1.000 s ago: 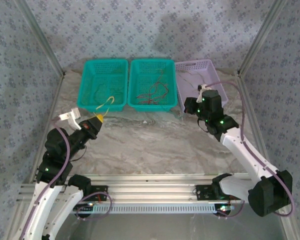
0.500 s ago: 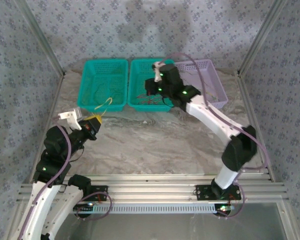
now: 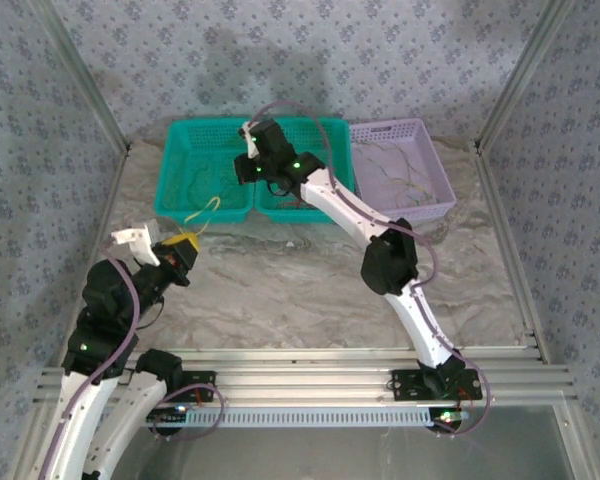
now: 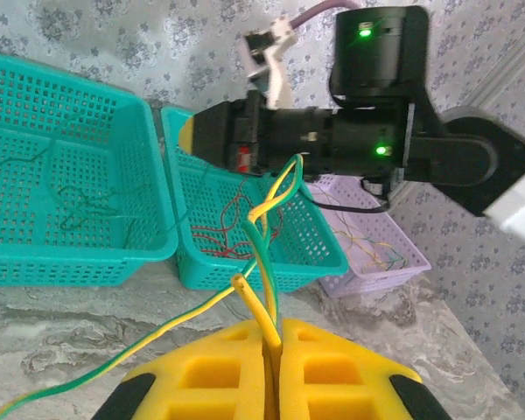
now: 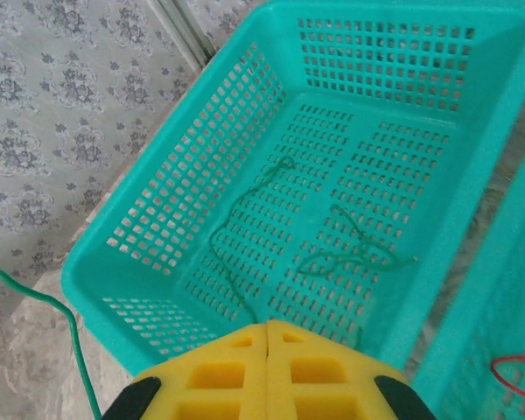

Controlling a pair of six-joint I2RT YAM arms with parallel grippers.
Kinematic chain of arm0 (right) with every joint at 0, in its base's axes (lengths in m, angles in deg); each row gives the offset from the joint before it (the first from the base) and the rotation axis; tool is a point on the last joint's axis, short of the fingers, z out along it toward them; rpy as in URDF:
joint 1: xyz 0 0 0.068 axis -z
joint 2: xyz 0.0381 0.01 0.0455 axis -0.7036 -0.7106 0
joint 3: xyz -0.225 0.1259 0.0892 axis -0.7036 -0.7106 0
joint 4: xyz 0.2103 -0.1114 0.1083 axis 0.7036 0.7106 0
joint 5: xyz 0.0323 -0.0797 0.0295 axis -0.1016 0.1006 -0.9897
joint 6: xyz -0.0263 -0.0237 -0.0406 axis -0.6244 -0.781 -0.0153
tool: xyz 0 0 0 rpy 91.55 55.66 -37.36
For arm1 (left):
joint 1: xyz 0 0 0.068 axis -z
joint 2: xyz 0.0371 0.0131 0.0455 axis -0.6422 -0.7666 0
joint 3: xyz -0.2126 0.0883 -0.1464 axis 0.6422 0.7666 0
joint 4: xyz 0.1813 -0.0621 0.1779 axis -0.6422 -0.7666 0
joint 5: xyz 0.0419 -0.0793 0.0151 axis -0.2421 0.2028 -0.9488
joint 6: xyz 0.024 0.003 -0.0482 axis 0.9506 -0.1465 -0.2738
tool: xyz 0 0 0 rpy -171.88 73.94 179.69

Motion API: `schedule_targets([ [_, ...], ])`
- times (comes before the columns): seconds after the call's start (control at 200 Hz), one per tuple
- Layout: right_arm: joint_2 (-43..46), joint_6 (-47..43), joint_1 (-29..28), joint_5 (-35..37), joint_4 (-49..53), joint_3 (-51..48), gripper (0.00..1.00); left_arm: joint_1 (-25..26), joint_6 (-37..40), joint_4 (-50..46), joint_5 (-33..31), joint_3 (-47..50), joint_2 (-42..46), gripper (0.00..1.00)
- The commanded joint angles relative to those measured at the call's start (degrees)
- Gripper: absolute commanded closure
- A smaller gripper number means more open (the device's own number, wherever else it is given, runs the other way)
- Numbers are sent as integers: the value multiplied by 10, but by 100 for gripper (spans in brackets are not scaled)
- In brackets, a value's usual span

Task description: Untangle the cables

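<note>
Pinching yellow-green cable [image 4: 264, 254], left pincer [image 4: 271, 337] clenched; right pincer [image 5: 267, 337] clenched empty above green cables [image 5: 359, 256].

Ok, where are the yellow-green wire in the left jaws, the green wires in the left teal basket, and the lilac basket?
yellow-green wire [image 4: 264, 262], left wrist view, straight stretch below its loop.
green wires [image 5: 359, 256], right wrist view, middle of one squiggle.
lilac basket [image 3: 390, 126], top external view, far rim.

Grey floral walls [image 3: 380, 60] (evenly lit) surround marble tabletop [image 3: 280, 290].
</note>
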Motion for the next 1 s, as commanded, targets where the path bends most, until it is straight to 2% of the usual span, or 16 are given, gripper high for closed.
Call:
schedule_targets([
  [0.0,-53,-15,-7,2,35,76,100,3,10,1,10,-7,9,100],
  [0.235,-112,-15,-1,-5,17,106,100,3,9,2,14,-6,14,100],
  [0.31,-119,-14,1,-16,24,105,97,3,7,6,18,-5,12,100],
  [0.55,-82,-18,3,-37,3,88,72,3,-5,20,28,1,6,100],
  [0.65,-66,-26,7,-55,1,97,57,3,-12,27,32,2,4,100],
  [0.784,-33,-25,15,-81,17,103,45,3,-23,36,36,5,0,100],
  [0.884,19,-15,26,-90,7,62,38,3,-38,50,44,8,-8,100],
  [0.994,98,-7,42,-98,-34,-32,34,3,-50,65,49,12,-20,100],
])
